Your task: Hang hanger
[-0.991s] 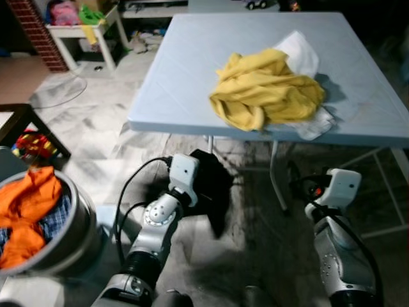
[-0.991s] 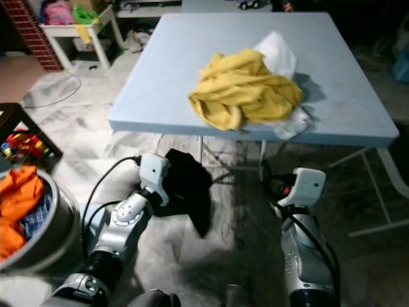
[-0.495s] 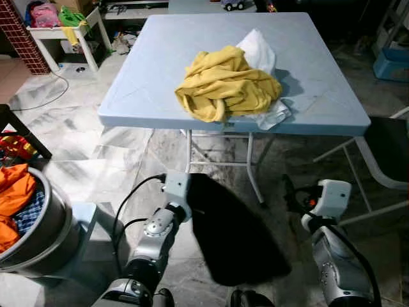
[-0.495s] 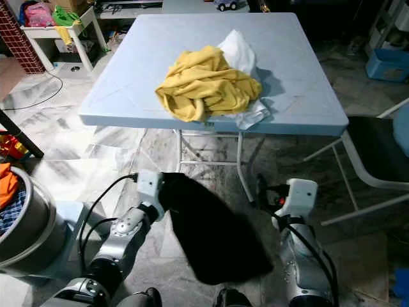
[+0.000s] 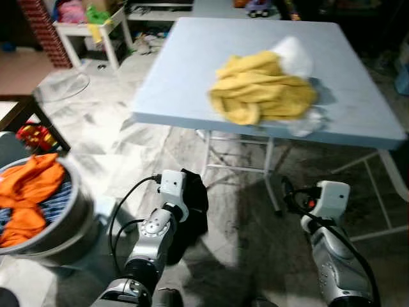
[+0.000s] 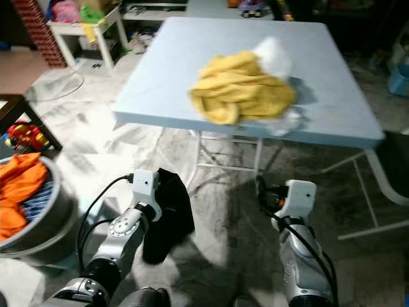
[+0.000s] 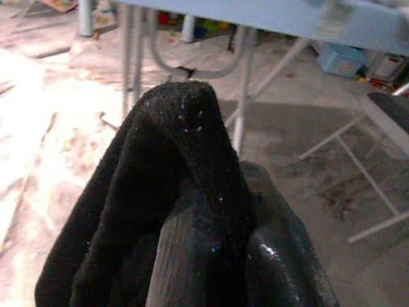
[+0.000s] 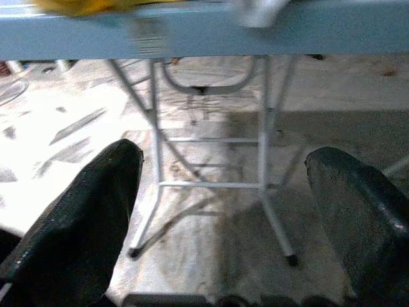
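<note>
The blue folding table (image 5: 192, 83) fills the twelve-to-two o'clock part of the head view, carrying a crumpled yellow garment (image 5: 262, 94) with a white cloth (image 5: 295, 52) tucked under its far edge. At nine o'clock a round metal laundry tub (image 5: 67, 217) holds orange clothing (image 5: 29, 192) on the marble floor (image 5: 108, 128). No hanger can be made out anywhere; the only task-related thing in hand is a black garment (image 6: 165, 214), dangling low at about seven o'clock from the left gripper (image 7: 211, 243), whose fingers are clamped on a fold of it. It looks soft, limp and light, likely to sag and slip, so a pinch on a thick bunched fold near the collar seems the soundest hold. The right gripper (image 8: 223, 211) hangs at five o'clock, fingers spread wide and empty, facing the table legs (image 8: 156, 160).
</note>
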Tool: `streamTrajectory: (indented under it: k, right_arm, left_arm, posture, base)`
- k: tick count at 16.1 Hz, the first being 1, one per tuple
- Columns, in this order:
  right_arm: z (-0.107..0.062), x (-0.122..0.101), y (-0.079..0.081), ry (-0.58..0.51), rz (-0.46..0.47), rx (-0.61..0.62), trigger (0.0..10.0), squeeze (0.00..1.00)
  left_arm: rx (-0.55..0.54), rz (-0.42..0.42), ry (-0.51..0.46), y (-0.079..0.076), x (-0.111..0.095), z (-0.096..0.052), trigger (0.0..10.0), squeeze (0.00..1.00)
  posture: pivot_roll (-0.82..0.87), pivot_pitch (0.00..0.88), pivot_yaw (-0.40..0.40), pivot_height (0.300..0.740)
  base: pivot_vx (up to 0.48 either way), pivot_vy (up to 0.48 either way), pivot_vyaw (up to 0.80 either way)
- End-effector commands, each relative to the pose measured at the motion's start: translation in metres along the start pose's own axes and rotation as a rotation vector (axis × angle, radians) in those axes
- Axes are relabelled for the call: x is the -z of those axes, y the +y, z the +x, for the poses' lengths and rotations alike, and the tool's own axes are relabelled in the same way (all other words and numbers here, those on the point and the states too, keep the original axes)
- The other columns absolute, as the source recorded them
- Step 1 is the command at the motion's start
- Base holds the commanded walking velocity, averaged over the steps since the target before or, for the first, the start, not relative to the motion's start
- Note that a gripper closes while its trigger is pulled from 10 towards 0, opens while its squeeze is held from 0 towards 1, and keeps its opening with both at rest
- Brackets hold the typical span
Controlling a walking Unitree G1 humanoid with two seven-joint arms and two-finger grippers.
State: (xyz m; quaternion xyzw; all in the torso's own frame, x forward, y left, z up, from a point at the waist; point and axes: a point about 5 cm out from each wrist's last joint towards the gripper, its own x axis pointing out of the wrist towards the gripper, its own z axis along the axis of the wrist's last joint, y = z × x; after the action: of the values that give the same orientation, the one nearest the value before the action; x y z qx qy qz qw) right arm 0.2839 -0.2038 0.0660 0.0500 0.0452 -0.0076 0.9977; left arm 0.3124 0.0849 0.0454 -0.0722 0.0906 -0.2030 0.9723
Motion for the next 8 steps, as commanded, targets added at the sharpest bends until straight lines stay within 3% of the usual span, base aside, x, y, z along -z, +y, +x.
streamTrajectory:
  k: [1, 8]
  right_arm:
    - [-0.0003, 0.0012, -0.0016, 0.008, -0.004, 0.001, 10.0, 0.0]
    - [0.0027, -0.0035, -0.0025, -0.007, -0.006, 0.009, 10.0, 0.0]
  left_arm:
    - [0.014, 0.003, -0.011, -0.0007, -0.0044, 0.0022, 10.0, 0.0]
    - [0.029, 0.004, -0.004, -0.0029, -0.0045, 0.0038, 10.0, 0.0]
  posture:
    - [-0.16, 0.147, 0.032, 0.74]
    - [-0.17, 0.144, 0.034, 0.74]
  base:
    - [0.0, 0.48, -0.8]
    - [0.0, 0.429, -0.8]
